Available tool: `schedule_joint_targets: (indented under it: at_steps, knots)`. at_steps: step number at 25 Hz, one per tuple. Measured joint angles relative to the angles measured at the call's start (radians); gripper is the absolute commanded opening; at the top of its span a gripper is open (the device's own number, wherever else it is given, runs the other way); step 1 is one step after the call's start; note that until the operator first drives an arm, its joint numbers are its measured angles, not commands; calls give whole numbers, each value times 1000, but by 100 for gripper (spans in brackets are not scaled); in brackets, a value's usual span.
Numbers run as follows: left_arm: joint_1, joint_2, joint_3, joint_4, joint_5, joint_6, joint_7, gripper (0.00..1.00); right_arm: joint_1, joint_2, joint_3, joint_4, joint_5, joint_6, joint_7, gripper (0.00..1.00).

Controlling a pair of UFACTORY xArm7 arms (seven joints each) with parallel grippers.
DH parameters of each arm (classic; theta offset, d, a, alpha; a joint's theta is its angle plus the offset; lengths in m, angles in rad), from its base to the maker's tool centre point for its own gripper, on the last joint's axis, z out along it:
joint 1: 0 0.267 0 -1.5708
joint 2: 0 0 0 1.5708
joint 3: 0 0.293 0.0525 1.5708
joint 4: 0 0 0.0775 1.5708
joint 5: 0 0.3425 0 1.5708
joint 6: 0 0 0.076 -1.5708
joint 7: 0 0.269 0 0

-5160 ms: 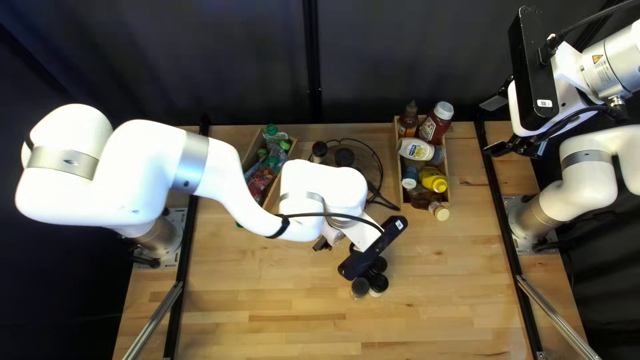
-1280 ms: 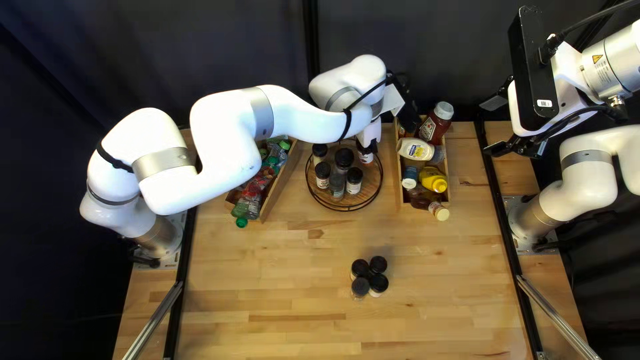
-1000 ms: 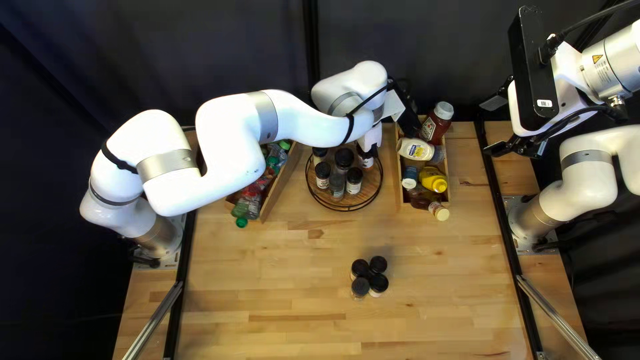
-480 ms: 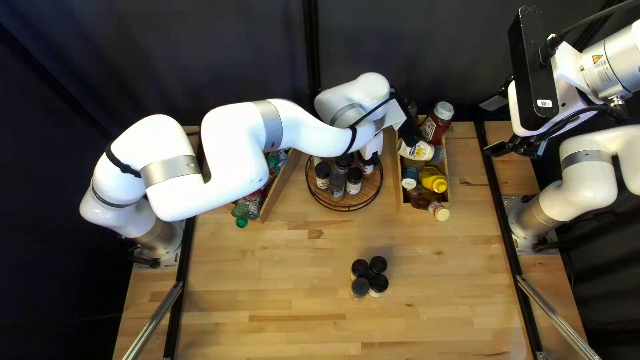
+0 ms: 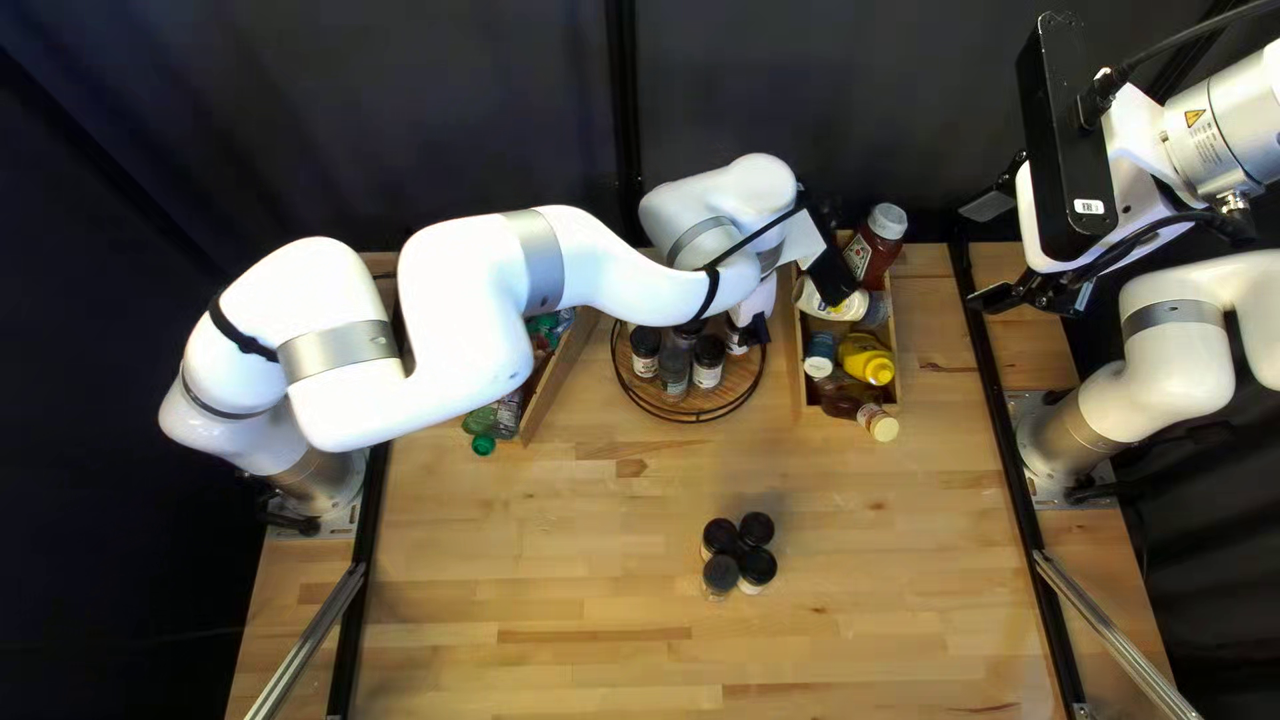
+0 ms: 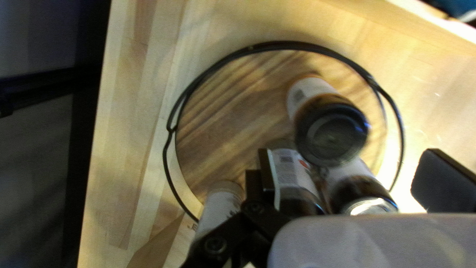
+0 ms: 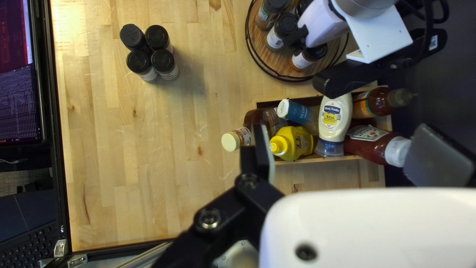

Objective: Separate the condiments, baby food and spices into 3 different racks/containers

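Note:
My left gripper [image 5: 754, 327] is low over the right back part of the round wooden rack [image 5: 731, 387]. In the left wrist view, the left gripper [image 6: 353, 177] stands open above the rack [image 6: 228, 119], with spice jars [image 6: 292, 173] between and beneath its fingers but not clamped; another black-capped jar [image 6: 333, 131] stands just ahead. Away from the table items, my right gripper [image 5: 990, 254] hangs over the right edge; the right wrist view shows the right gripper [image 7: 347, 149] open and empty. Several black-capped jars [image 5: 756, 567] stand clustered mid-table. Condiment bottles [image 5: 867, 358] fill the right wooden box [image 5: 803, 387].
At the left back, a wooden box [image 5: 558, 380] holds green-capped pouches or bottles [image 5: 482, 427], partly hidden under my left arm. The left wrist leans over the condiment box's back end, near the ketchup [image 5: 874, 247]. Dark rails [image 5: 1000, 400] run along the table sides.
From the mid-table jar cluster, my left arm has swung back to the round rack; over the last second it has shifted slightly right and nearer the front. The right arm has stayed still.

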Motion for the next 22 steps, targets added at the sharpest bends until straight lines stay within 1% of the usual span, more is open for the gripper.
schedule_joint_targets:
  at_steps: [5,8,13,16,19,22]
  knots:
    - [-82,-92,-10,-43,38,7,23,100,0,0,0,0,0,0,0,100]
    - [-150,-151,-17,-85,67,-3,11,100,0,0,0,0,0,0,0,100]
    - [-290,-266,-25,-212,148,-72,-64,100,0,0,0,0,0,0,0,100]
    - [-362,-333,-42,-291,199,-113,-83,100,0,0,0,0,0,0,0,100]
    - [-419,-375,-72,-351,235,-138,-81,100,0,0,0,0,0,0,0,100]
    - [-461,-399,-96,-394,261,-153,-87,100,0,0,0,0,0,0,0,100]
